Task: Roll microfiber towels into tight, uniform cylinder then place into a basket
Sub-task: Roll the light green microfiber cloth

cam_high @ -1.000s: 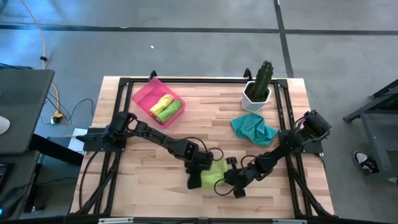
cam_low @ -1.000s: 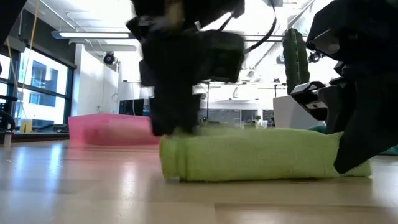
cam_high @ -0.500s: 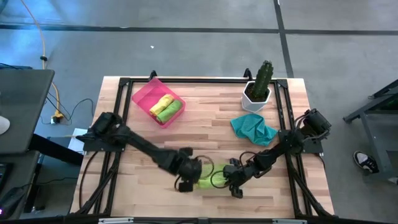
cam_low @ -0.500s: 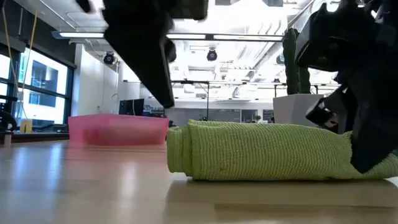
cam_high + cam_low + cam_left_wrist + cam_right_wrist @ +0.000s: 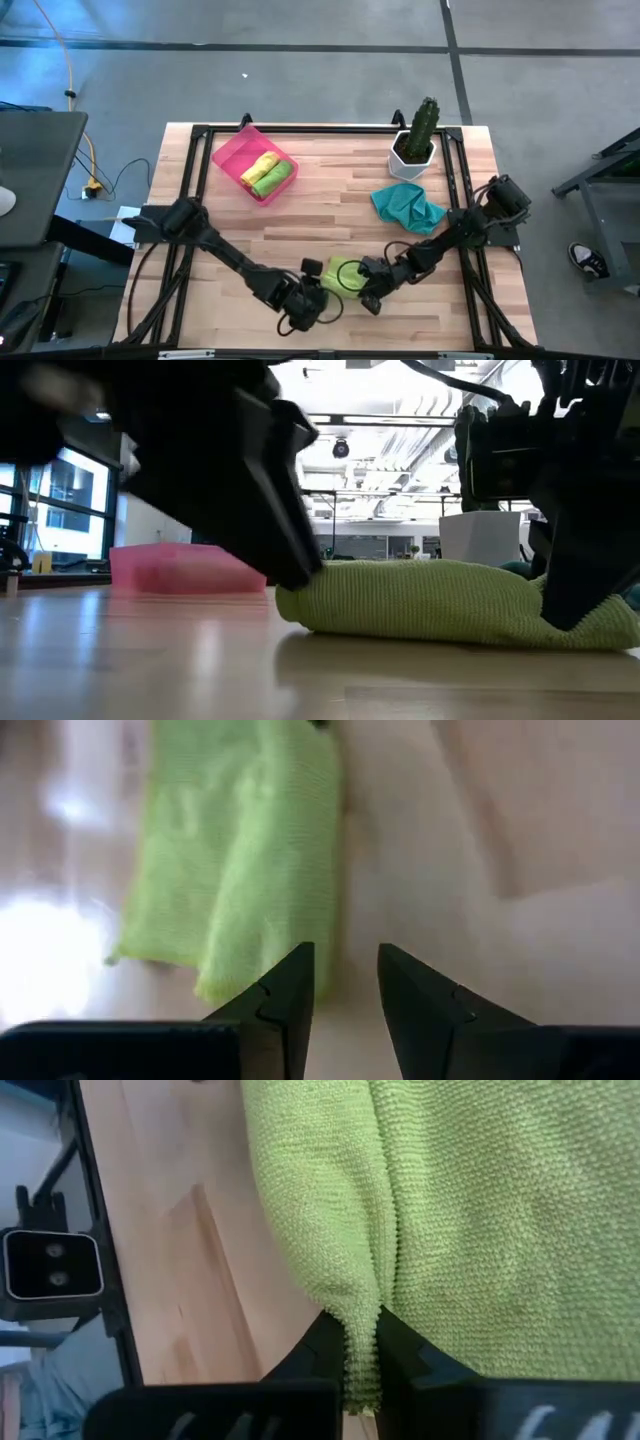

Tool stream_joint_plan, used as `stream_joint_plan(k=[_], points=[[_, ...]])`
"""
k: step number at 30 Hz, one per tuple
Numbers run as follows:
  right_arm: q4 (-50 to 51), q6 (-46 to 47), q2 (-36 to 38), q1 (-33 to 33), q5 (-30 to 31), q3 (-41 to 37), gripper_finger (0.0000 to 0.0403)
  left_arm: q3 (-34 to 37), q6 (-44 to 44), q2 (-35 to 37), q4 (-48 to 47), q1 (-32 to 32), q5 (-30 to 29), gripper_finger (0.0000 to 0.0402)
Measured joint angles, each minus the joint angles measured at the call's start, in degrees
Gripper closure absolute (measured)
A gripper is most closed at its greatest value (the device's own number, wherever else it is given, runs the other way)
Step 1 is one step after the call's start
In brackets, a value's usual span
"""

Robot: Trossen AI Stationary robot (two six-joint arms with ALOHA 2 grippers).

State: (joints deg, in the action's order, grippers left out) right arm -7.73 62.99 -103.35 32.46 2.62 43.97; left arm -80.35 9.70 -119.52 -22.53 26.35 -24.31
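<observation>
A lime green towel [image 5: 345,274] lies near the table's front edge as a loose, sagging roll [image 5: 430,600]. My left gripper [image 5: 345,975] stands open at the roll's left end [image 5: 300,582], one finger beside the towel's edge, with bare wood between its fingers. My right gripper [image 5: 365,1370] is shut on the towel at its right end [image 5: 368,288]. The pink basket [image 5: 232,152] at the far left holds a yellow roll [image 5: 262,165] and a green roll [image 5: 274,178]. A teal towel [image 5: 408,208] lies crumpled at the right. My left gripper stands against the towel's left end; I cannot tell whether a finger touches it. My right gripper pinches a thin ridge of the towel's edge [image 5: 362,1342] between its two fingers, coming slantwise down from the table's right. The towel lies on the table, slack.
A white pot with a cactus [image 5: 415,140] stands at the far right, behind the teal towel. A black frame [image 5: 300,130] runs round the table's edges. Bare wood [image 5: 330,205] lies between the basket and the green towel.
My left gripper has come off the top of the green towel and swung toward the table's near edge, round the roll's left end, turning as it went. My right gripper has rolled its wrist in place. The roll is still a loose, flattened mound.
</observation>
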Motion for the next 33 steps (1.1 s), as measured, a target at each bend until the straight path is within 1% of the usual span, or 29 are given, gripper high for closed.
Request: stream_joint_plan(k=[3, 5, 10, 16, 23, 25, 29, 32, 33], points=[[-1.79, 0.25, -0.06, 0.21, 0.27, -0.03, 0.0398, 0.01, -1.91, -1.79, 0.89, -0.3, -6.21, 0.0298], [-2.65, 0.29, -0.09, 0.21, 0.26, -0.05, 0.0398, 0.03, -2.67, -2.65, 0.91, -0.67, -8.48, 0.0298], [-3.21, 0.29, -0.09, 0.2, 0.14, 0.0, 0.0397, 0.01, -4.01, -3.32, 2.45, -1.71, -9.82, 0.0297], [-3.0, 0.25, -0.07, 0.2, 0.13, 0.07, 0.0397, 0.01, -10.04, -3.31, 4.09, -1.68, -10.0, 0.0297], [-2.95, 0.16, -0.04, 0.2, 0.12, 0.07, 0.0396, 0.01, -10.4, -3.27, 5.1, -1.58, -10.47, 0.0297], [-2.93, 0.13, -0.04, 0.2, 0.12, 0.09, 0.0396, 0.01, -9.31, -3.27, 6.93, -1.55, -11.03, 0.0298], [-2.93, 0.05, -0.04, 0.18, 0.23, 0.09, 0.0395, 0.01, -1.17, -3.18, 11.79, -1.55, -11.26, 0.0298], [-2.97, 0.03, -0.04, 0.18, 0.27, 0.09, 0.0395, 0.01, 1.29, -3.18, 12.64, -1.57, -10.82, 0.0298], [-2.99, 0.03, -0.04, 0.18, 0.29, 0.09, 0.0395, 0.01, 1.83, -3.18, 12.54, -1.57, -9.83, 0.0298]])
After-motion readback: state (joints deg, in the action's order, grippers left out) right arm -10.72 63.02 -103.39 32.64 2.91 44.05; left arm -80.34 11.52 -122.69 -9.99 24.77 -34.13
